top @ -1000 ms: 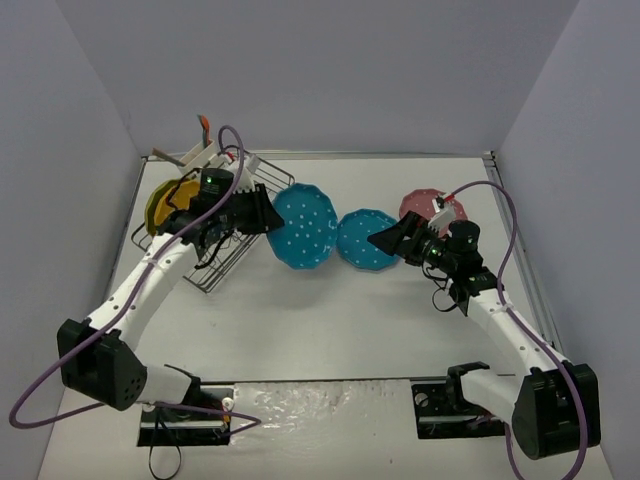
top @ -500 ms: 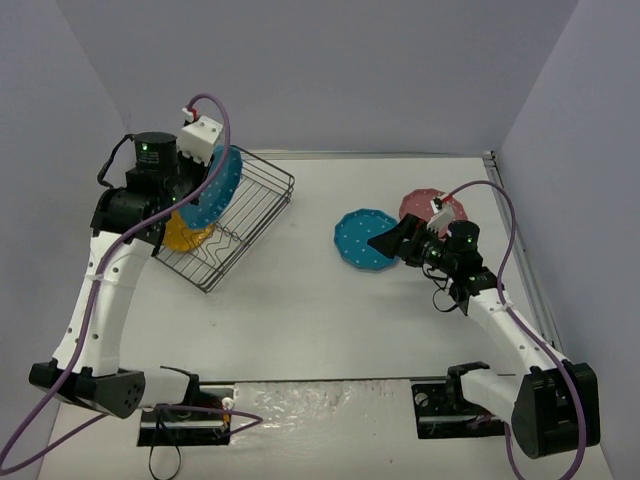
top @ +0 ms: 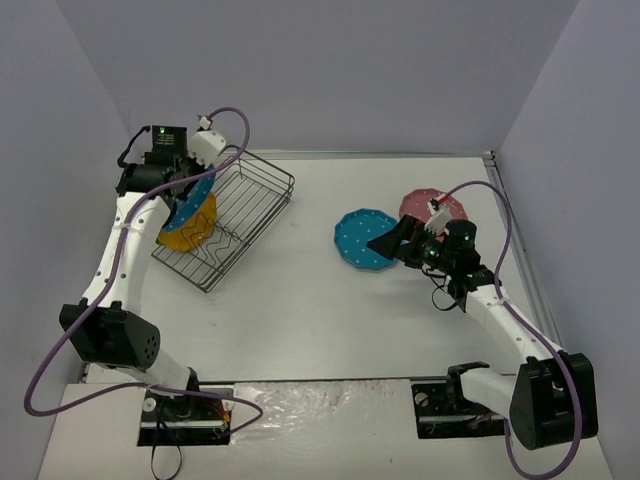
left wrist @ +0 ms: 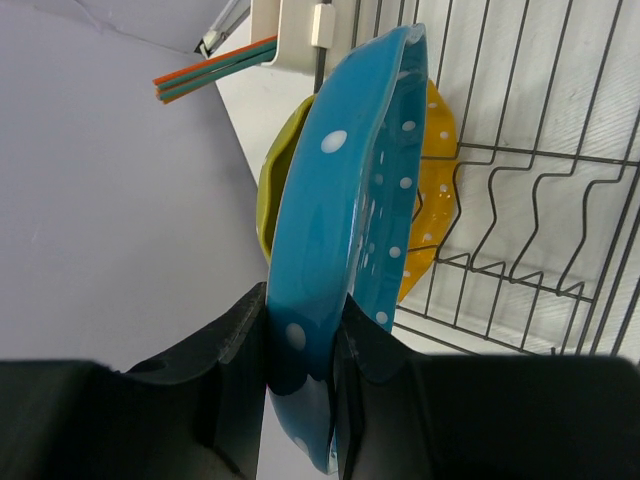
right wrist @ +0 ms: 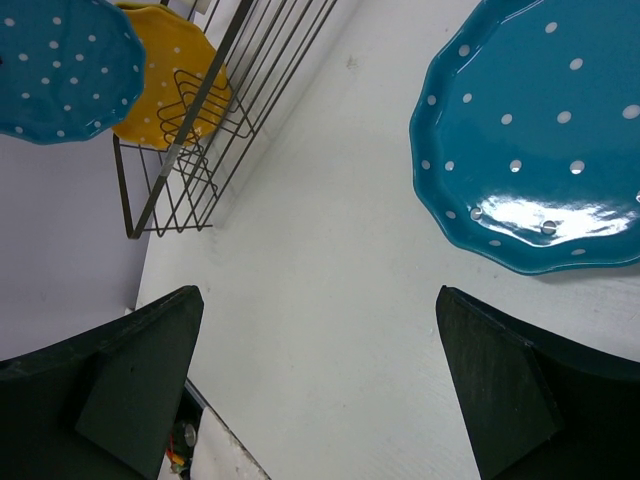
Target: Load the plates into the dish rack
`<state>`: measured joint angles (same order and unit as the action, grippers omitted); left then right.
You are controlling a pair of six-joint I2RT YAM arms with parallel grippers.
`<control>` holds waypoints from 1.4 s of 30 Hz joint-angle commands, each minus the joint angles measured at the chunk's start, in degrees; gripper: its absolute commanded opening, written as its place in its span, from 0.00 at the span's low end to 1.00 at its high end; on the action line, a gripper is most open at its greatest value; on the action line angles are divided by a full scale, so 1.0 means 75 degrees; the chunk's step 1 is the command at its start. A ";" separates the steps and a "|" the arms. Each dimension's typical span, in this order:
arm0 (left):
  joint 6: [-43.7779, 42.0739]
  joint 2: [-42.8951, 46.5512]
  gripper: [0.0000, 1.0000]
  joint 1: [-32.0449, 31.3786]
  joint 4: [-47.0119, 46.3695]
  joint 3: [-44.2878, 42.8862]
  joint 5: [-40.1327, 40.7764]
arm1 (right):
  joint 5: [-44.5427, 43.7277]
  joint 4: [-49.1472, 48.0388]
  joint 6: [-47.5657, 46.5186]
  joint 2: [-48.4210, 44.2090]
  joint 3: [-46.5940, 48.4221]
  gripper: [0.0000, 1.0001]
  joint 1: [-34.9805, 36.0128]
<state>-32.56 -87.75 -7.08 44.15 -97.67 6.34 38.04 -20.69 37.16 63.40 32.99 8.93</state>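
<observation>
My left gripper [left wrist: 305,312] is shut on the rim of a teal blue dotted plate [left wrist: 345,200], held on edge over the left end of the dish rack [top: 245,205]. Just behind it in the rack stand a yellow plate [left wrist: 436,190] and a yellow-green plate [left wrist: 278,175]. The top view shows that gripper [top: 183,186] over the yellow plate [top: 190,232]. A second teal plate [top: 360,240] lies flat mid-table, and a pink plate [top: 428,203] lies behind it, partly hidden by my right arm. My right gripper [right wrist: 320,330] hangs open beside the flat teal plate [right wrist: 540,140], touching nothing.
A white utensil caddy [left wrist: 290,30] with orange and green sticks [left wrist: 210,75] sits at the rack's far corner. The rack's wavy wire dividers [left wrist: 530,230] to the right of the held plate hold nothing. Grey walls close in the table on the left, back and right.
The left arm carried the teal plate from the table beside the rack up and over to the rack's left end, then lowered it toward the yellow plate. The right arm barely moved.
</observation>
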 commanded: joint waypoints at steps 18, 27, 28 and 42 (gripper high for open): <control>-0.0403 0.0124 0.00 0.0532 -0.2016 0.1055 -0.0531 | 0.0319 -0.0744 0.0033 0.0076 -0.0101 1.00 -0.0110; -0.0101 0.0088 0.00 0.0850 -0.2721 0.1907 -0.0845 | 0.0166 -0.0734 0.0015 0.0090 -0.0238 1.00 -0.0112; -0.0098 0.0086 0.01 0.0851 -0.2732 0.2000 -0.0845 | 0.0142 -0.0734 0.0026 0.0090 -0.0242 1.00 -0.0113; 0.0540 0.0085 0.51 0.0898 -0.3464 0.2258 -0.0918 | -0.1725 0.0421 -0.0533 -0.0408 -0.0237 0.98 -0.0124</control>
<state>-30.70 -89.36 -0.59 22.88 -78.48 -1.25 32.84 -19.31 35.90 62.93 29.58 8.35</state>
